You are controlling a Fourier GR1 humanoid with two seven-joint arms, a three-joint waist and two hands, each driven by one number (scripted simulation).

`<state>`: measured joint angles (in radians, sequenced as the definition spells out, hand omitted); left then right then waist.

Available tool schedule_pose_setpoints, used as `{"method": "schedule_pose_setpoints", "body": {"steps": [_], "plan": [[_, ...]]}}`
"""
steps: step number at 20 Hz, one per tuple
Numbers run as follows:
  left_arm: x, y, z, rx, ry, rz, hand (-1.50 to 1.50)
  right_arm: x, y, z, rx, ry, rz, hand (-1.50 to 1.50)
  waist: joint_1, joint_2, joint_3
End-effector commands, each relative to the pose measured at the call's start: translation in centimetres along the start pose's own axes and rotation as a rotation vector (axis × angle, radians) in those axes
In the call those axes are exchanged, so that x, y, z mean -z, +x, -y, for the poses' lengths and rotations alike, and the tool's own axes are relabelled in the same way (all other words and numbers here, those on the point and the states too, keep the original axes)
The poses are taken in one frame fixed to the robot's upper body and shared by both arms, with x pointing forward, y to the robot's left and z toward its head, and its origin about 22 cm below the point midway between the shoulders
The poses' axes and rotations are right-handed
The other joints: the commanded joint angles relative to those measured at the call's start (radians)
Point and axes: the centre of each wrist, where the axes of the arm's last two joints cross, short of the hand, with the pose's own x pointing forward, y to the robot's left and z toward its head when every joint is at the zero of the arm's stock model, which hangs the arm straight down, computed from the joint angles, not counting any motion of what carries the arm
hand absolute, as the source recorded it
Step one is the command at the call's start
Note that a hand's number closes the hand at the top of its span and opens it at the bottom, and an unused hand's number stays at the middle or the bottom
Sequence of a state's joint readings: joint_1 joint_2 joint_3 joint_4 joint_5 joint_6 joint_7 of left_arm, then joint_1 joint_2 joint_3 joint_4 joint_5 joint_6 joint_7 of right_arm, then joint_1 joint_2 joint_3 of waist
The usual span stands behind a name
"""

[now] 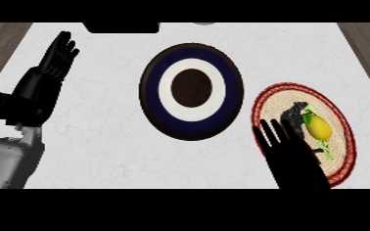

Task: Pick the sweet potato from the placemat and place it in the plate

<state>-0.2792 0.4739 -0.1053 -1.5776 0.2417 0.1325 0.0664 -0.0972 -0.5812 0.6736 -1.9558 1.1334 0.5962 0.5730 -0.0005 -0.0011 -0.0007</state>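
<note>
The pale bench (108, 142) carries a dark blue plate (192, 91) with a white ring and a dark centre near its middle, and a round woven placemat (339, 132) with a red border toward its right edge. The left hand (51, 68) rests open, fingers up, by the bench's left edge. The right hand (289, 151) hangs over the placemat's near-left part, fingers straight and spread, holding nothing. Just beside its fingertips, toward the right edge, lies the small yellow sweet potato (318, 127), on the placemat and well apart from the plate. The likely risk: the hand sits off to one side, so closing from here could nudge the rounded sweet potato away instead of catching it.
</note>
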Motion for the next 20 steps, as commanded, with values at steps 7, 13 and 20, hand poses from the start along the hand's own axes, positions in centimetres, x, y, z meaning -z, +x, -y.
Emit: {"method": "schedule_pose_setpoints", "body": {"steps": [7,13,20], "plan": [[0.3,0.2,-0.3,0.002,0.000,0.009,0.00,3.5,-2.0,-3.2,-0.076,0.063,-0.166,-1.50,0.001,0.001,0.001],[0.1,0.0,-1.3,0.010,-0.011,0.016,0.00,5.3,-0.9,-3.9,-0.053,0.083,-0.138,-1.50,0.005,0.002,0.001],[-0.1,-0.9,-0.4,0.005,0.002,0.006,0.00,5.4,-4.5,-6.3,-0.055,0.129,-0.162,-1.50,-0.001,0.001,0.001]]}}
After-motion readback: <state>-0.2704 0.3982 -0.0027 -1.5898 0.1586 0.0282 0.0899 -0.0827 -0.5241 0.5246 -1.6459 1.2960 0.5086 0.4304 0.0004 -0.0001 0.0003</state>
